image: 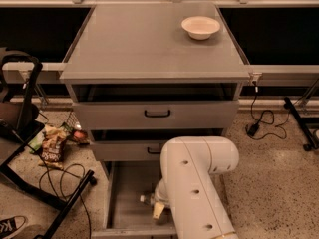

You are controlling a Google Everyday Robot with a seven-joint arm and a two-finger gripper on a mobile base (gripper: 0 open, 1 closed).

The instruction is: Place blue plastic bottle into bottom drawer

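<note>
A robot's white arm [195, 183] reaches down from the lower right of the picture into the pulled-out bottom drawer [124, 193] of a grey metal cabinet [149, 74]. Its pincer [157, 209] hangs low inside the drawer's tray, just left of the arm's bulky casing. Whether the pincer is spread or pressed together cannot be told, as the arm covers most of it. A small pale stub juts leftward at the pincer and appears to be the capped end of the blue plastic bottle [145, 199]. That places the bottle within the drawer's outline, right at the pincer, with the rest of it hidden behind the arm. Whether it rests on the drawer floor cannot be told. Above, the two shallower drawers sit slightly out. The upper one's black handle [157, 113] is in full view, while the arm cuts off the lower one's handle [153, 151]. A white bowl [201, 27] stands alone near the back right corner of the worktop [144, 39]. On the speckled floor to the left lie snack bags [52, 146] beside a black frame [22, 108] and loose cables [60, 183]. A black cord [259, 121] trails on the floor at right.
</note>
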